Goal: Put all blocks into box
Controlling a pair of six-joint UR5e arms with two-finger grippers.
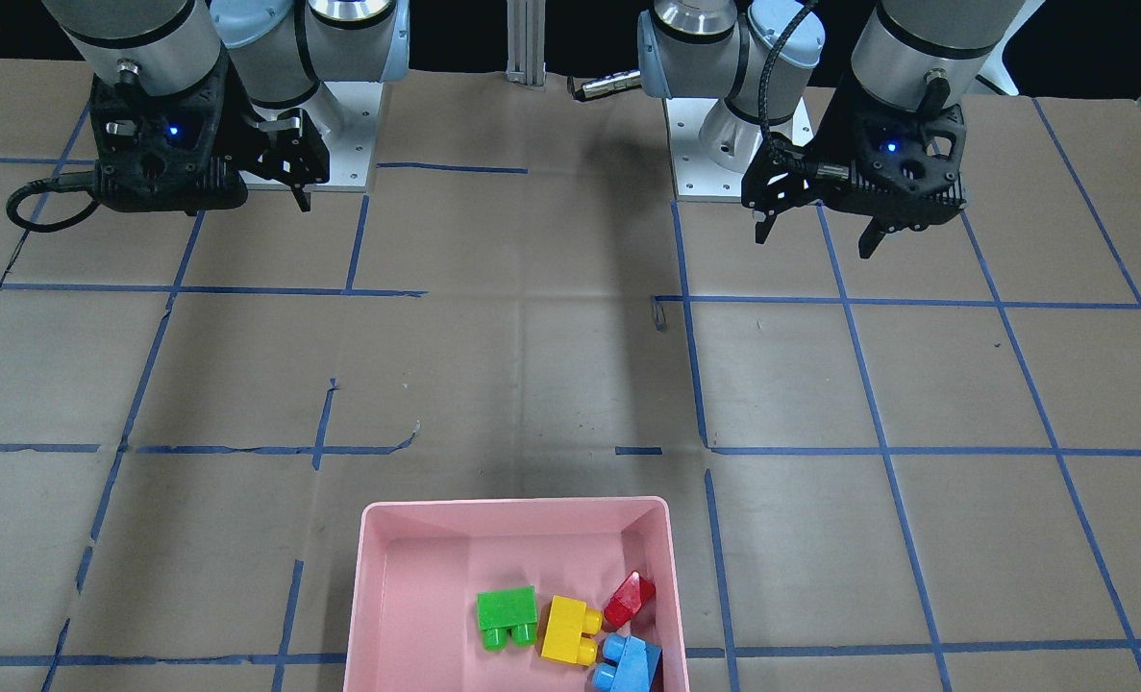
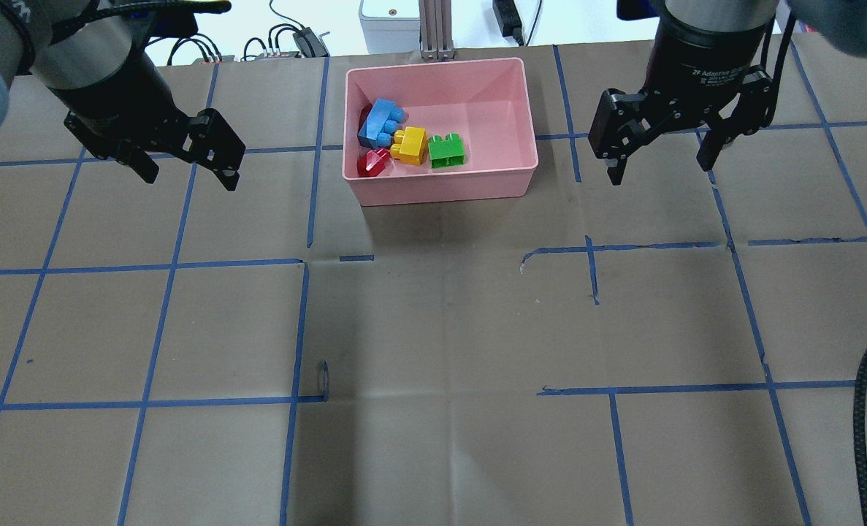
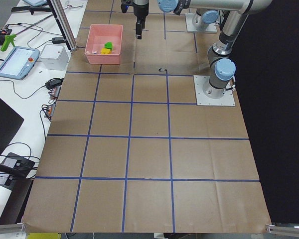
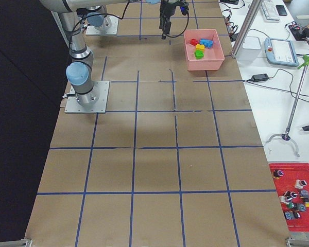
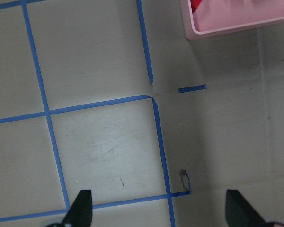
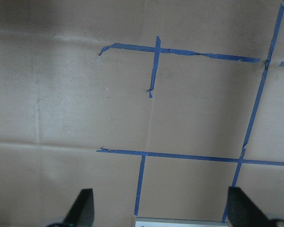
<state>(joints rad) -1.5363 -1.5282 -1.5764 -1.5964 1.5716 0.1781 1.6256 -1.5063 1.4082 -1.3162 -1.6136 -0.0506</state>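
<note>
**Both grippers empty, blocks in the box**

The left gripper [image 2: 189, 177] and right gripper [image 2: 659, 170] hung wide open, holding nothing, above the table [image 2: 433, 329] either side of the pink box [image 2: 440, 194]. Inside lay the green block [image 2: 447, 150], yellow block [image 2: 409, 144], blue block [image 2: 380, 123] and red block [image 2: 372, 162].

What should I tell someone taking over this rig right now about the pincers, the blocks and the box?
Left pincer: open, empty, above the table beside the box.
Right pincer: open, empty, above the table on the box's other side.
Box: holds the green block, yellow block, light blue block and red block, clustered toward one end.
Done: all four blocks are inside.
Left: nothing to pick up; no block lies outside the box.
</note>
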